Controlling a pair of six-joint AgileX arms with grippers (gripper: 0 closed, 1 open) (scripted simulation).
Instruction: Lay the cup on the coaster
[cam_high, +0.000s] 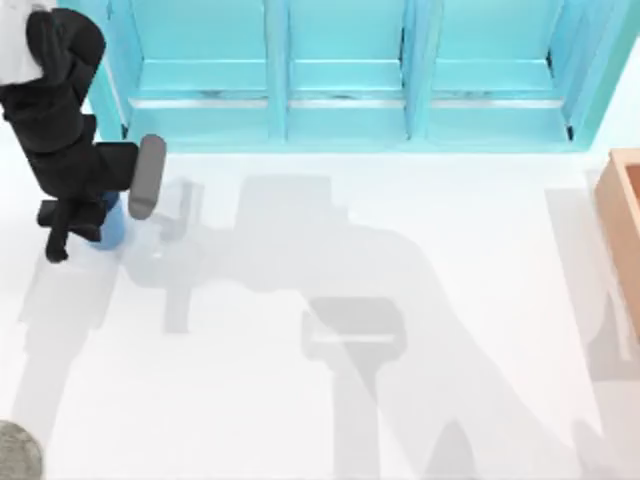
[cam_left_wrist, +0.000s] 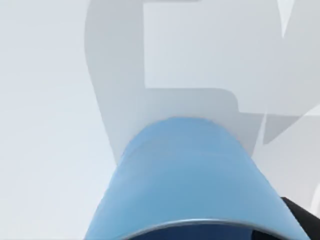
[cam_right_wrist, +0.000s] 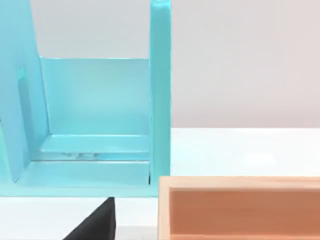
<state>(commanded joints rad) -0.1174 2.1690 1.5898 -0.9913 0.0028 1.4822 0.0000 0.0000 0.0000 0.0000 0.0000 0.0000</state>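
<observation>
- The left claw (cam_high: 85, 225) sits at the far left of the white surface (cam_high: 400, 300), right over the blue cup (cam_high: 112, 228); whether its fingers have closed on the cup I cannot tell.
- In the left wrist view the cup (cam_left_wrist: 185, 180) lies directly under the claw, seen from close up.
- The grey speckled coaster (cam_high: 18, 452) lies well apart from the claw, at the near left corner.
- A turquoise shelf unit (cam_high: 340, 70) stands behind the claw, along the back.
- An orange box (cam_high: 622, 220) sits at the far right edge.
</observation>
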